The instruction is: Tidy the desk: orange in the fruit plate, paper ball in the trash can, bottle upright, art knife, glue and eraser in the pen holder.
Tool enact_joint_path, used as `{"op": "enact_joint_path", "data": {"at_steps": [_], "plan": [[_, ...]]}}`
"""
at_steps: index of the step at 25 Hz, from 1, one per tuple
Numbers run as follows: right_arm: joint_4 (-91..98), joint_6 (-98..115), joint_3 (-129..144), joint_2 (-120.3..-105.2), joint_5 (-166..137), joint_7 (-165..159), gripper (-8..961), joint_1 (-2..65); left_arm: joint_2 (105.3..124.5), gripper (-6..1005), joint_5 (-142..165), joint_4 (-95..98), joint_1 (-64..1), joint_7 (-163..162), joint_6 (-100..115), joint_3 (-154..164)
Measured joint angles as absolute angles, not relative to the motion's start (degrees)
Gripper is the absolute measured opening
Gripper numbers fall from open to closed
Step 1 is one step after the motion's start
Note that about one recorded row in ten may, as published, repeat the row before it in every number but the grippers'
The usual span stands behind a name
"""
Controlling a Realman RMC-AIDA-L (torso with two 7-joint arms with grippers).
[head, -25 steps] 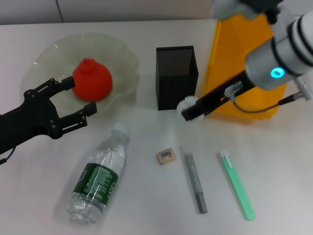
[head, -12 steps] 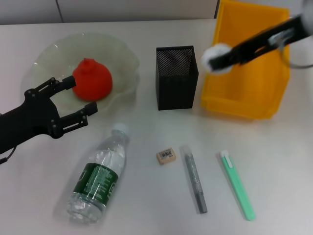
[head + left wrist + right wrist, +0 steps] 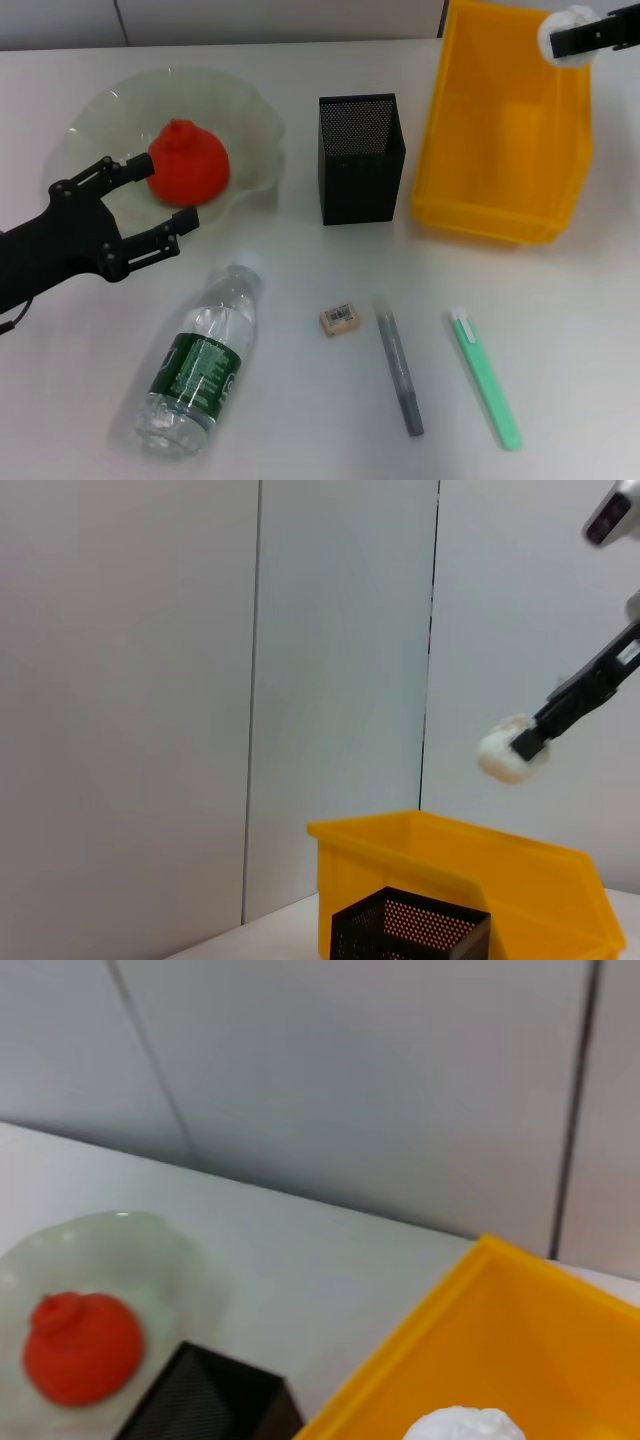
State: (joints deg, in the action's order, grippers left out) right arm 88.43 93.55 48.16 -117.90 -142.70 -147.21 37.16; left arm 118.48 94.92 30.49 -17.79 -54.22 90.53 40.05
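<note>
At the upper right of the head view, we are holding the paper ball (image 3: 562,36) pinched in the right gripper (image 3: 568,40) above the trash can (image 3: 500,150), and should be releasing only once centred over its opening.

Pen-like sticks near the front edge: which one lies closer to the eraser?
The glue, the grey round tube, lies right beside the eraser. The mint-green art knife lies farther off, on the glue's other side.
</note>
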Motion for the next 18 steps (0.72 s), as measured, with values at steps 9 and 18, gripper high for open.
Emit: {"op": "enact_joint_path", "data": {"at_steps": [9,18], "plan": [[74.1,79.8,50.8,-117.39,-142.9,-141.4,547,39.0,118.47,850,94.9,30.5,-17.8,-54.5,90.6,40.0],[73.1,79.0,50.3,-118.18,-139.4,-137.5,762,39.0,118.43,849,94.6,30.8,-17.8,-55.0,91.7,40.2]]}}
